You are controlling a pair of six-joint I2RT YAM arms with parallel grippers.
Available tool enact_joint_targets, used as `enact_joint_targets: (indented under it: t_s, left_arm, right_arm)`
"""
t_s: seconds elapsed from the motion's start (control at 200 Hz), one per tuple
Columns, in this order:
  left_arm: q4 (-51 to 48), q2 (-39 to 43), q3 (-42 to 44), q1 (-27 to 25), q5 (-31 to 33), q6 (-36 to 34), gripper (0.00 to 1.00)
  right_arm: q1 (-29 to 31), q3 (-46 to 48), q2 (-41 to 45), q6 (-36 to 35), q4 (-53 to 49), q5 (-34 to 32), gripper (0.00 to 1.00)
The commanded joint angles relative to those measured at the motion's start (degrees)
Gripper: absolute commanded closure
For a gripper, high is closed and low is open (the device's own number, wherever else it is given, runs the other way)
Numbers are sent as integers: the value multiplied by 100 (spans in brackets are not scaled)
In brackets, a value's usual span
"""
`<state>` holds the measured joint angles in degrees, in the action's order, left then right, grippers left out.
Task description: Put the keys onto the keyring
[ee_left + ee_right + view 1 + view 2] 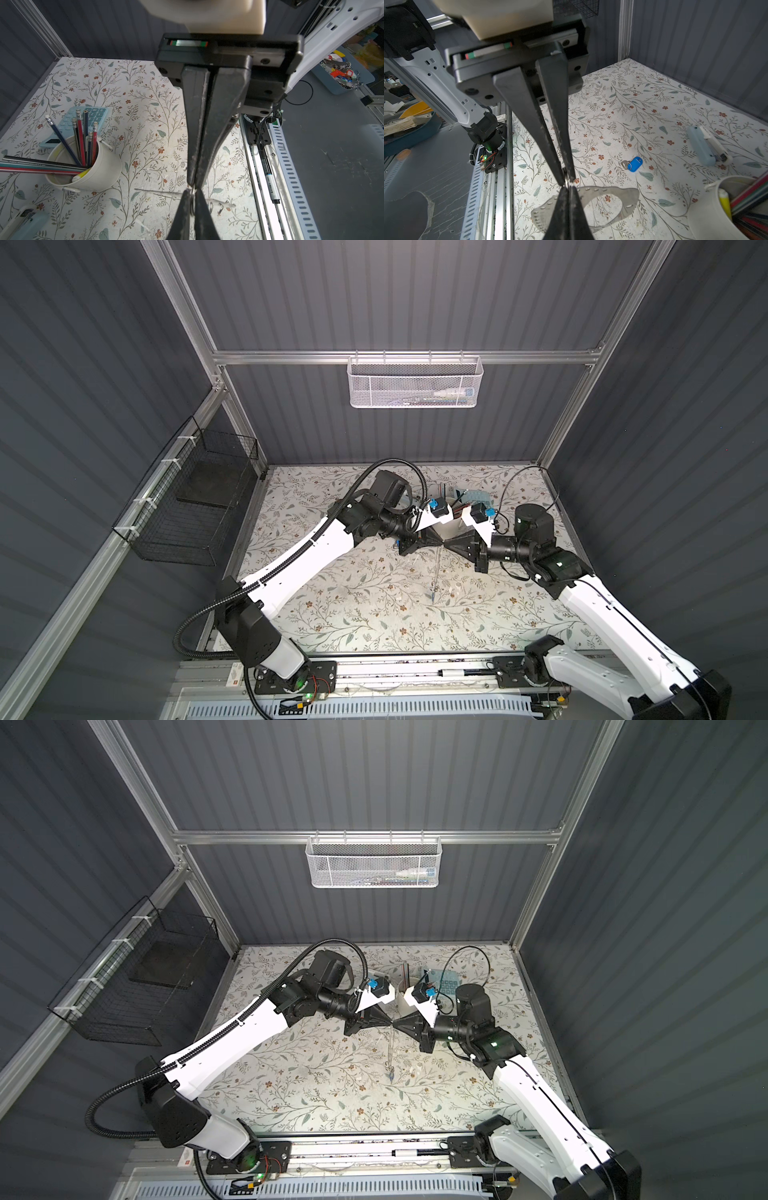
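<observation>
Two arms converge over one floral table [374, 614]: the left arm [316, 547] reaches in from 8 o'clock and the right arm [590, 601] from 4 o'clock. They meet tip to tip just past the table centre, toward 12 o'clock. A black basket [183, 506] hangs on the side wall at 9 o'clock, and a white basket [415, 381] hangs on the back wall at 12 o'clock. The keyring [629, 196] is held clear of the table, with its upper rim at the point where the tips meet. In both top views it shows edge-on as a thin line [437, 572] running from that point toward 6 o'clock. The right wrist view shows its open centre and the studs along its rim. The calculator [93, 116] lies flat at 1 o'clock from the meeting point. The cup [446, 527] stands upright at 12 o'clock, just beside the calculator, with pencils [83, 135] leaning in it. The stapler [702, 145] lies near the back wall at about 11 o'clock. The right gripper [448, 543] has its jaws clenched on the keyring rim. The left gripper [439, 542] has its jaws closed against the same spot from the opposite side; what they pinch cannot be told. One key [634, 164], blue tag attached, lies flat on the table between stapler and keyring, touching neither. A small ring [193, 197] sits at the fingertips, partly hidden.
</observation>
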<state>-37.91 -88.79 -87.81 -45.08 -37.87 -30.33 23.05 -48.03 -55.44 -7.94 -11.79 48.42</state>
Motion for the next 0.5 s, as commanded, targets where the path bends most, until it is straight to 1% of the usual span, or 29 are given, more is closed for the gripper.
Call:
enact_joint_targets:
  t_s: [0.0,0.06,0.17,0.26,0.305,0.36,0.42,0.46,0.49]
  left_arm:
    - [-180,-15,-191,-62,60,-87,94]
    - [-188,-20,-184,-68,91,-73,100]
    - [-162,15,-180,-94,130,-8,100]
    - [106,105,-82,-97,277,259,100]
    - [260,154,-45,-97,381,426,100]
    - [442,214,-2,-93,413,628,100]
    - [837,323,151,-85,427,898,100]
    - [1131,405,263,-87,475,1135,100]
    - [1321,454,344,-89,512,1294,100]
  right_arm:
    - [36,-198,111,47,156,123,100]
    - [37,-193,121,55,155,123,100]
    - [35,-173,146,80,154,126,100]
    - [42,-165,184,164,172,33,100]
    - [42,-131,243,258,201,-160,89]
    - [41,-81,354,328,222,-417,79]
    - [37,0,502,414,236,-739,73]
    - [36,73,618,522,251,-1121,67]
    - [26,144,719,641,271,-1391,65]
